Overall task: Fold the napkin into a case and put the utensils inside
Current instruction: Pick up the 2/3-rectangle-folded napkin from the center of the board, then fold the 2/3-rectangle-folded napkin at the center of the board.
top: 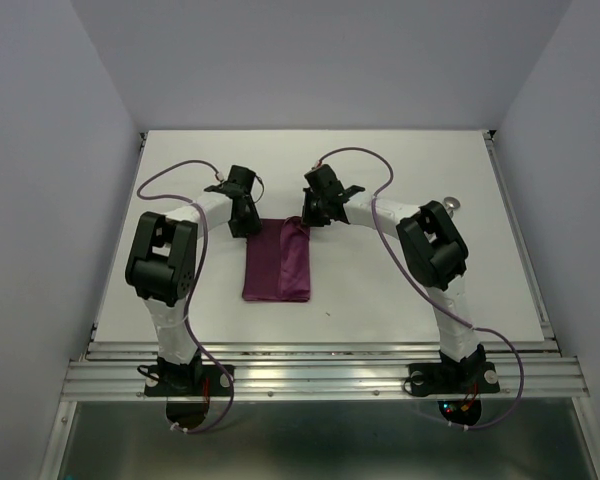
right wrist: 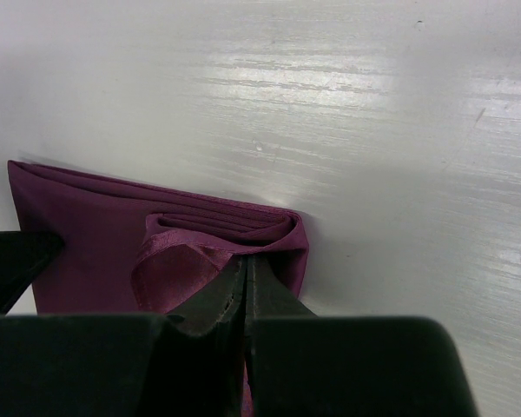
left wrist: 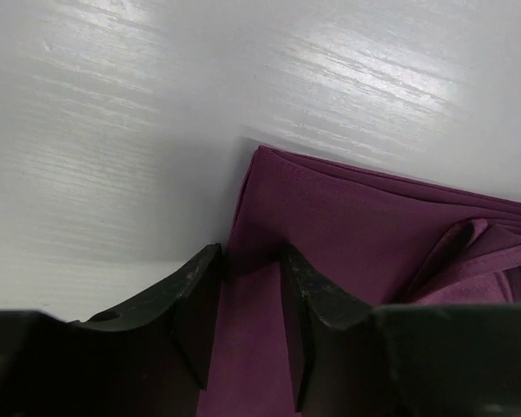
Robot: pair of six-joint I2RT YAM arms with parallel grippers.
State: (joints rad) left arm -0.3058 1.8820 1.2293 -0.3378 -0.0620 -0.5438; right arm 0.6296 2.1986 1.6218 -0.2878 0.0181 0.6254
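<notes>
One plum-purple napkin (top: 277, 262) lies folded into a narrow rectangle on a white table (top: 400, 290). Its long axis runs from the arm bases toward the far edge, leaning slightly right. Two grippers meet its far short end.

The left gripper (top: 246, 222) is at the napkin's far left corner. Its fingers (left wrist: 200, 304) stand partly apart with flat cloth between them, not clamped.

The right gripper (top: 310, 218) is at the far right corner. Its jaws are pressed together on a raised, curled fold of the cloth.

Well to the right of the napkin, one small shiny utensil (top: 451, 204) shows only a round end, the rest hidden behind the right arm. The cloth's inner layers are hard to count.
</notes>
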